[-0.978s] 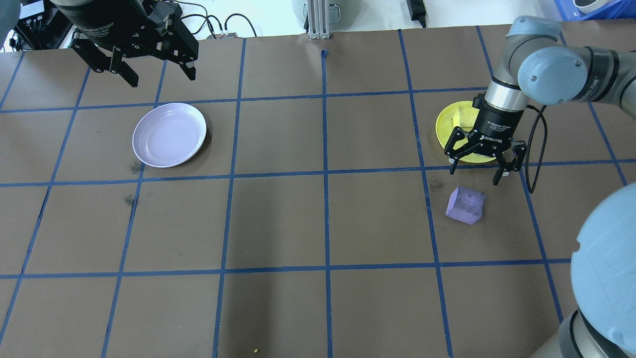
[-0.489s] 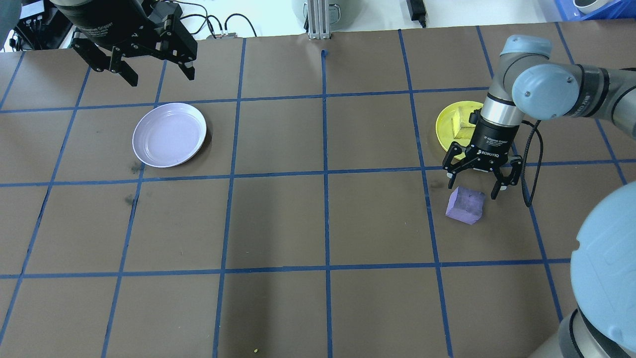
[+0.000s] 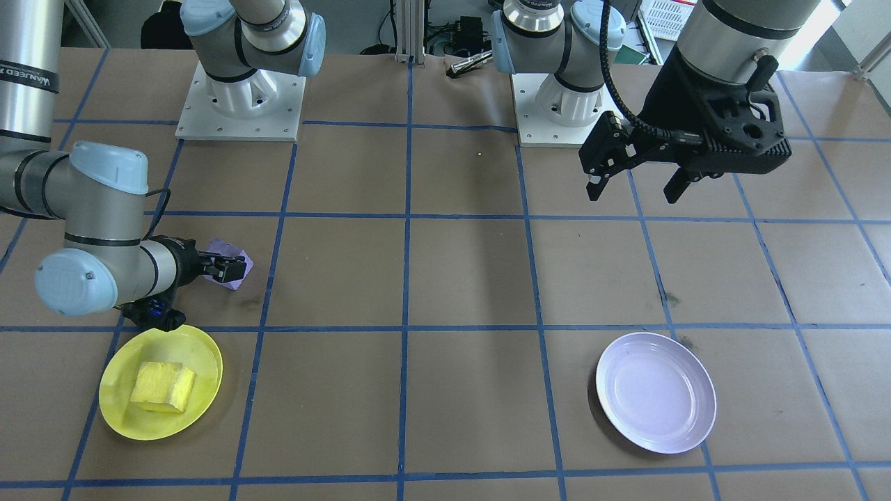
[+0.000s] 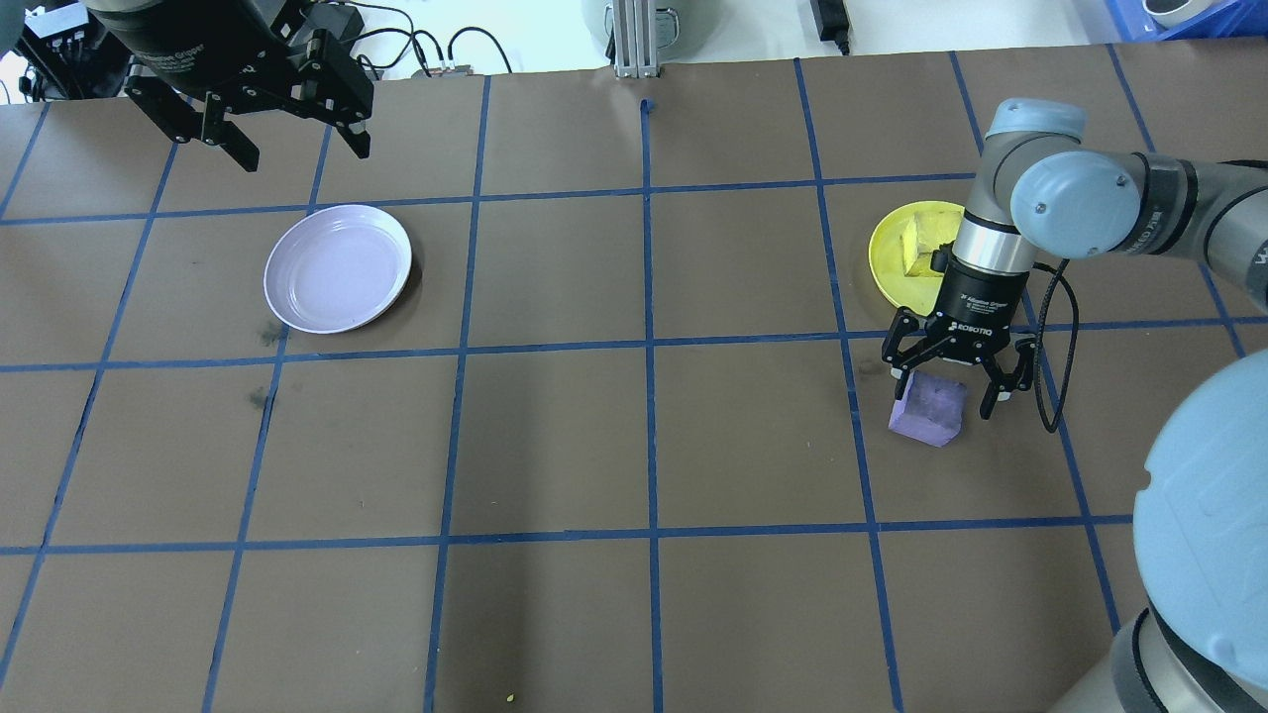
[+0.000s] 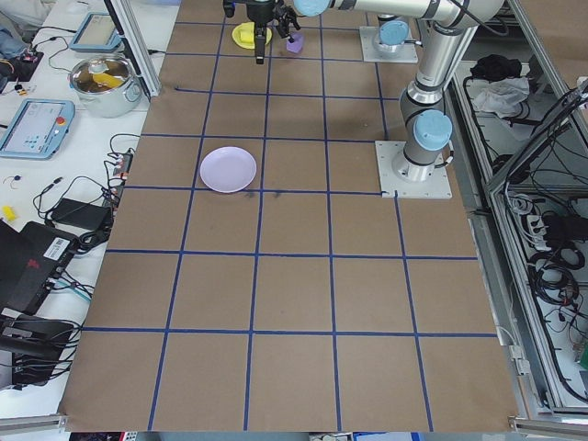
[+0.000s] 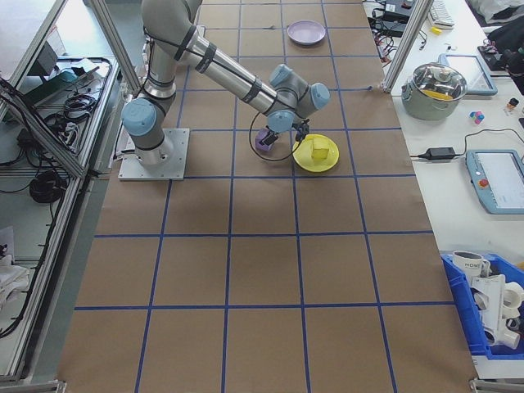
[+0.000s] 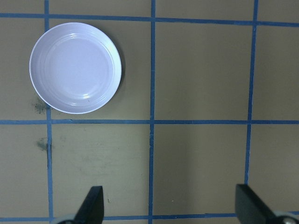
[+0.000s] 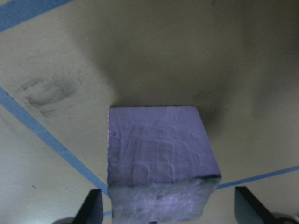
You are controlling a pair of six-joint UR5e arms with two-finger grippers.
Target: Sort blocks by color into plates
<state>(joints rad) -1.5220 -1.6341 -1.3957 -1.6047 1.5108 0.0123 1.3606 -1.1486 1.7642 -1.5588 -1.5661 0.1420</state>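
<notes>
The purple block [image 4: 928, 411] lies on the brown table a little nearer the robot than the yellow plate [image 4: 887, 262]. My right gripper [image 4: 943, 401] hangs open over the block, one finger on each side. The right wrist view shows the purple block [image 8: 159, 154] between the fingers with gaps on both sides. The yellow block [image 3: 163, 387] rests inside the yellow plate [image 3: 122, 414]. The lavender plate [image 4: 337, 267] sits bare on the left half. My left gripper [image 4: 304, 156] hovers open beyond it, holding nothing.
Blue tape lines divide the brown table into squares. Both arm bases [image 3: 240, 104] are bolted at the robot's edge of the table. Cables and a metal post [image 4: 634, 40] lie past the far edge. Wide bare squares separate the two plates.
My right gripper has moved from over the yellow plate toward the robot and down, and now straddles the purple block. The left gripper has drifted slightly left and away.
</notes>
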